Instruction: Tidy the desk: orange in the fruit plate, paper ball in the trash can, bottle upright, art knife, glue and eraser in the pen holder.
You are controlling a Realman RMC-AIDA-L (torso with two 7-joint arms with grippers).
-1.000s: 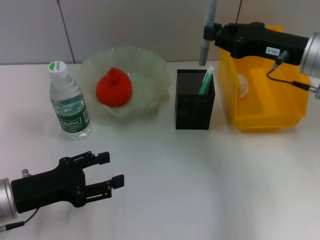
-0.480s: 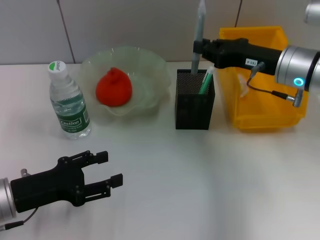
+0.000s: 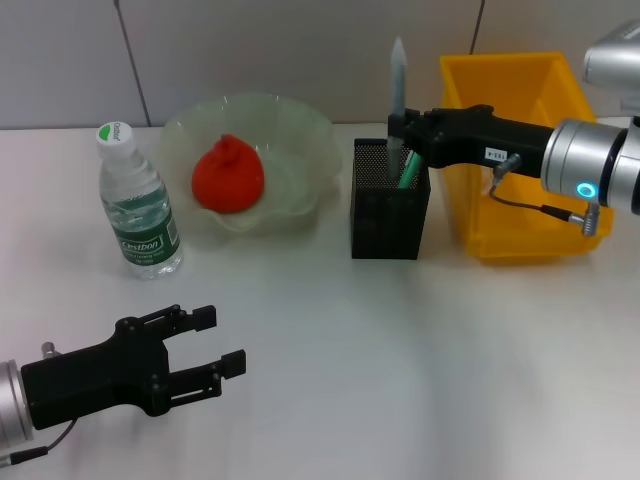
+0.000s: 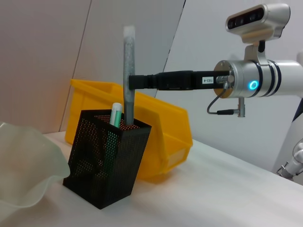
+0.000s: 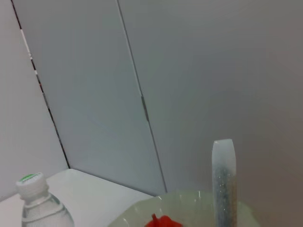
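Note:
My right gripper [image 3: 401, 130] is shut on a long grey speckled tube [image 3: 398, 70], which looks like the glue. The tube stands upright with its lower end inside the black mesh pen holder [image 3: 390, 210]. A green and white stick [image 3: 408, 168] leans in the same holder. The left wrist view shows the tube [image 4: 128, 61] dipping into the holder [image 4: 106, 165]. The orange [image 3: 228, 175] lies in the pale-green fruit plate [image 3: 180, 130]. The bottle [image 3: 138, 205] stands upright left of the plate. My left gripper [image 3: 222, 340] rests open near the desk's front left. The paper ball and eraser are hidden.
The yellow trash can [image 3: 520, 230] stands just right of the pen holder, with my right arm reaching across its front part. A grey panelled wall runs behind the desk [image 3: 400, 350].
My right gripper has come straight down with the tube over the pen holder, and the tube's lower end is now inside. The left arm stayed still.

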